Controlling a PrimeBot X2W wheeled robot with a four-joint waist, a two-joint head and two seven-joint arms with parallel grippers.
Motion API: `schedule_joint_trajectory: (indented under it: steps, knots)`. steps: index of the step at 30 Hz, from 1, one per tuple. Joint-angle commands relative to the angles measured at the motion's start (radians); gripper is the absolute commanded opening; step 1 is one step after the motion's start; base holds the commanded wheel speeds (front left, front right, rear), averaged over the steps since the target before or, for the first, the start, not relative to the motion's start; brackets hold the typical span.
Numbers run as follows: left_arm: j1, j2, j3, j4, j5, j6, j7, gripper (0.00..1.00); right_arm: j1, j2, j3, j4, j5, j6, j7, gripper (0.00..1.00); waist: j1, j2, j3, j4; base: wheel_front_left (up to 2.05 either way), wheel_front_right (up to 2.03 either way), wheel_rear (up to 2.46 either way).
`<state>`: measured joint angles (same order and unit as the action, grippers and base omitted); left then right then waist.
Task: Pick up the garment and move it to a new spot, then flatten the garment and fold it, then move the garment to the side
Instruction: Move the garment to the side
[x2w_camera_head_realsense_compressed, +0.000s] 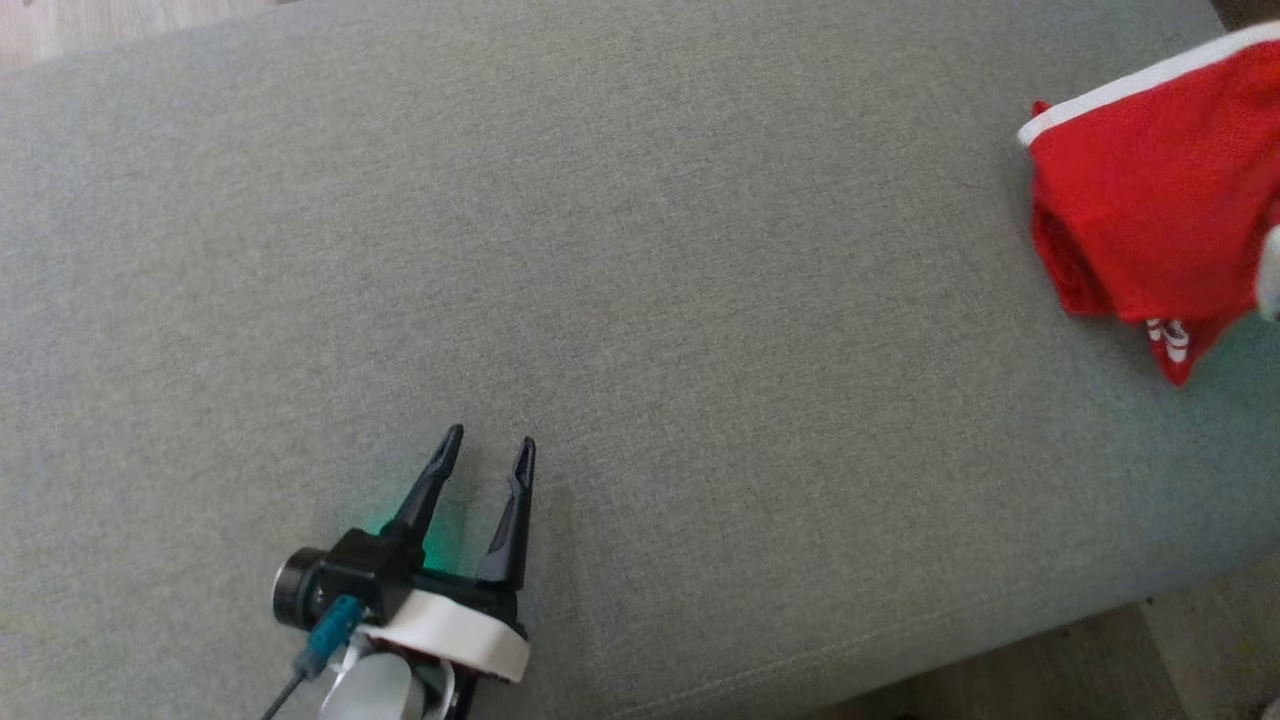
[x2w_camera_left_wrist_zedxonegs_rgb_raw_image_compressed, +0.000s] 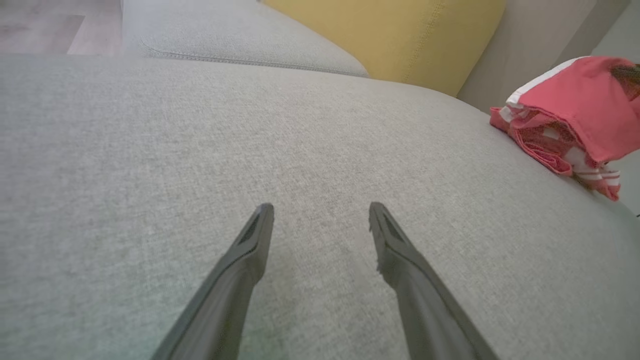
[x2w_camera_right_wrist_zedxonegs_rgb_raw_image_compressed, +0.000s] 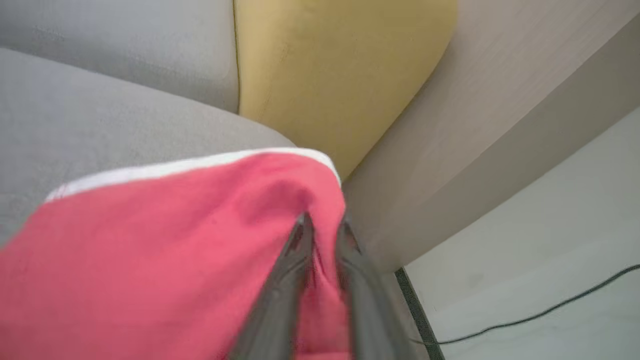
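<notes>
The right gripper (x2w_camera_right_wrist_zedxonegs_rgb_raw_image_compressed: 324, 220) has its fingers narrowly parted with a fold of the red mesh garment with white trim (x2w_camera_right_wrist_zedxonegs_rgb_raw_image_compressed: 150, 240) between them; I cannot tell if it is gripped. The garment lies folded in layers under those fingers on the grey fabric sofa seat (x2w_camera_right_wrist_zedxonegs_rgb_raw_image_compressed: 75, 110). It looks light, limp and slippery, so the thicker white hem is the best hold. The left gripper (x2w_camera_head_realsense_compressed: 491, 437), wide open and empty, is well apart from it.
</notes>
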<state>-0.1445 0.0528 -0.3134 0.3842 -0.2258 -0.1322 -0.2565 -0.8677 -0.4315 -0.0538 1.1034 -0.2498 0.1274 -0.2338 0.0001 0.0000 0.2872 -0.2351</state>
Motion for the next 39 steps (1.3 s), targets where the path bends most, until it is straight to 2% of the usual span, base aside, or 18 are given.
schedule_joint_trajectory:
  steps: [1,4,8,15,19,24,29,39]
  knots:
    - [-0.023,0.004,0.038,-0.022,0.015,0.002,-0.005,1.0,-0.014,0.014,-0.007,-0.042,-0.007,0.003,-0.021,1.0,-0.0001,0.0,-0.002,-0.002,0.0,0.0,0.0]
    - [-0.024,0.004,0.053,-0.02,0.02,0.002,-0.005,1.0,0.004,0.079,-0.055,-0.092,-0.01,0.003,-0.027,1.0,-0.0001,0.0,-0.008,0.0,0.0,0.0,0.0]
    - [-0.02,0.001,0.083,-0.017,0.023,0.002,-0.005,1.0,0.063,0.17,-0.08,-0.23,0.016,0.003,-0.027,1.0,-0.0001,0.0,-0.022,0.012,0.0,0.0,0.0]
    - [-0.003,-0.002,0.142,-0.021,0.035,0.002,-0.005,1.0,0.205,0.289,-0.041,-0.411,0.102,0.003,-0.028,1.0,-0.0001,0.0,-0.054,0.061,0.0,0.0,0.0]
    - [0.005,-0.002,0.172,-0.02,0.02,0.01,-0.005,1.0,0.292,0.335,-0.012,-0.477,0.159,0.003,-0.028,1.0,-0.0001,0.0,-0.076,0.103,0.0,0.0,0.0]
    - [0.017,-0.002,0.199,-0.019,0.006,0.045,-0.005,1.0,0.407,0.371,0.0,-0.522,0.221,0.003,-0.028,1.0,-0.0001,0.0,-0.112,0.163,0.0,0.0,0.0]
    - [0.032,-0.002,0.227,-0.019,-0.004,0.08,-0.005,1.0,0.504,0.38,0.013,-0.54,0.298,0.003,-0.028,1.0,-0.0001,0.0,-0.148,0.228,0.0,0.0,0.0]
    - [0.061,-0.003,0.266,-0.021,-0.019,0.095,-0.005,1.0,0.611,0.381,0.074,-0.564,0.398,0.003,-0.028,1.0,-0.0001,0.0,-0.205,0.306,0.0,0.0,0.0]
